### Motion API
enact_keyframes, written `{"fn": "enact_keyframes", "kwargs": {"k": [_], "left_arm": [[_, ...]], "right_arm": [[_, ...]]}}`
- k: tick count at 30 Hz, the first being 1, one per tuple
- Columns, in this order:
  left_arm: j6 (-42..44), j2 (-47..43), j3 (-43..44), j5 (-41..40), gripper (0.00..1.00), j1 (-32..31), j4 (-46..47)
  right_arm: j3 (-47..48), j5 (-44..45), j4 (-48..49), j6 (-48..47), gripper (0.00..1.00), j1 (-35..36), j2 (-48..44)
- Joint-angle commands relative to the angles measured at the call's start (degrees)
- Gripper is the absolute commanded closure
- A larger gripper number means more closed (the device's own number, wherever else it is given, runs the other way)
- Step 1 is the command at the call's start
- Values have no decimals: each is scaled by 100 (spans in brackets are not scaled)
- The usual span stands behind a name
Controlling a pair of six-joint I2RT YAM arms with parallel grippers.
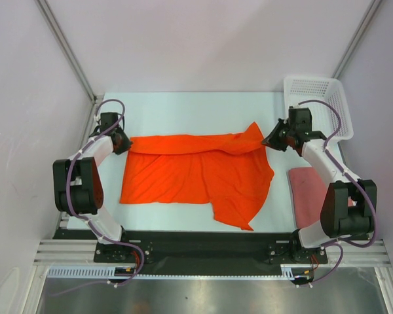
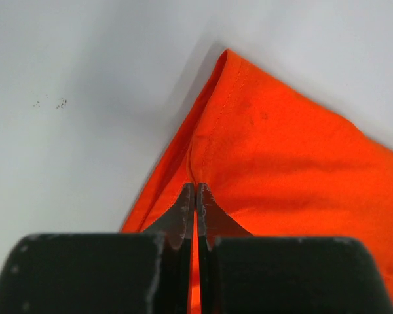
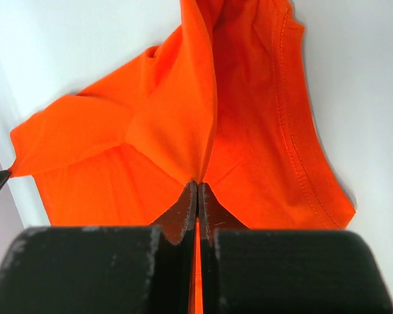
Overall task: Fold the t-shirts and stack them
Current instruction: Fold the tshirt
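The bright orange t-shirt [image 1: 196,173] lies spread across the middle of the table, its far edge folded over toward me. My left gripper [image 1: 122,142] is shut on the shirt's far left corner [image 2: 249,150]. My right gripper [image 1: 271,139] is shut on the far right corner, which is lifted into a peak [image 3: 183,118]. Cloth shows pinched between both pairs of jaws. The dull brick-red t-shirt [image 1: 308,190] lies flat at the right, partly hidden under my right arm.
A white lattice basket [image 1: 318,104] stands at the back right corner, just behind my right gripper. White walls enclose the table on three sides. A black rail [image 1: 203,242] runs along the near edge.
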Motion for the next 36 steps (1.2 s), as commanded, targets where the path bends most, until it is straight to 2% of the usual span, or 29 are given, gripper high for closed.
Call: {"fn": "enact_keyframes", "kwargs": {"k": [1,27,36], "left_arm": [[234,-62,35,-120,100,61,-96],[296,184,-79,-146,99,70,-167],[314,316,-53,-199,100,105,-158]], "right_arm": [[-59,-39,15,-63,100,-45,-239],[-719,75,50,113,100,8,-599],[-1052,522,-186,929,100,306,-1091]]}}
